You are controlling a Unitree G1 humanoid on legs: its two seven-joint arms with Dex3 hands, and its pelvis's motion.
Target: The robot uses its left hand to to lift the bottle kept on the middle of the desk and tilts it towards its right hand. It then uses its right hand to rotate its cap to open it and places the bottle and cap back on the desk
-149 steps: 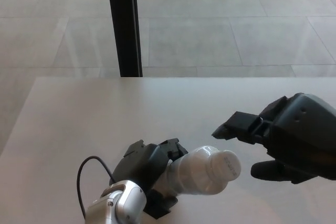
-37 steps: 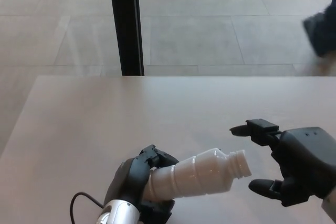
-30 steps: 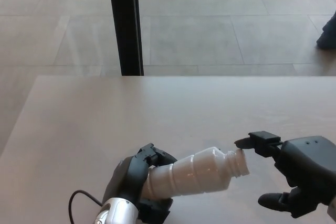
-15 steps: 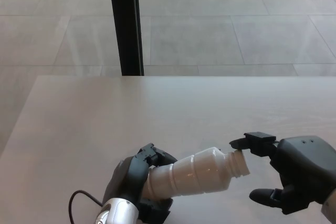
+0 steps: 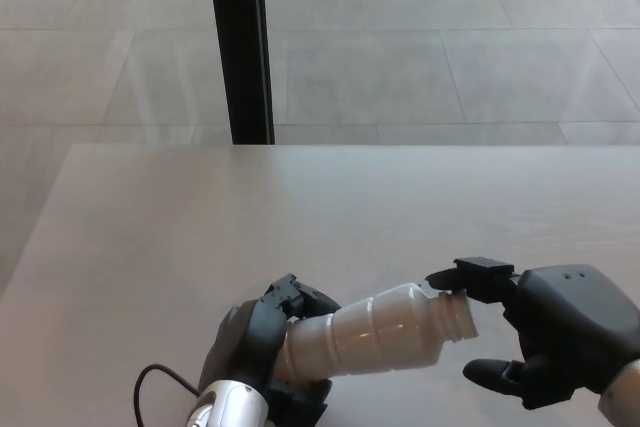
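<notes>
Left hand (image 5: 262, 345) grips the bottle (image 5: 375, 330), tilted over the desk (image 5: 300, 217), neck uncapped. Right hand (image 5: 545, 332) sits at the bottle's mouth, fingers spread, one fingertip (image 5: 445, 277) touching the rim.

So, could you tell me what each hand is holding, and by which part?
The left hand grips the white bottle around its lower body; the right hand holds nothing.

Single head view, looking steeply down from above and behind the pale matte tabletop (image 5: 200, 217). Near edge sits close to the lens; far edge meets a grey tiled floor (image 5: 420, 37) and a black vertical post (image 5: 240, 47).
</notes>
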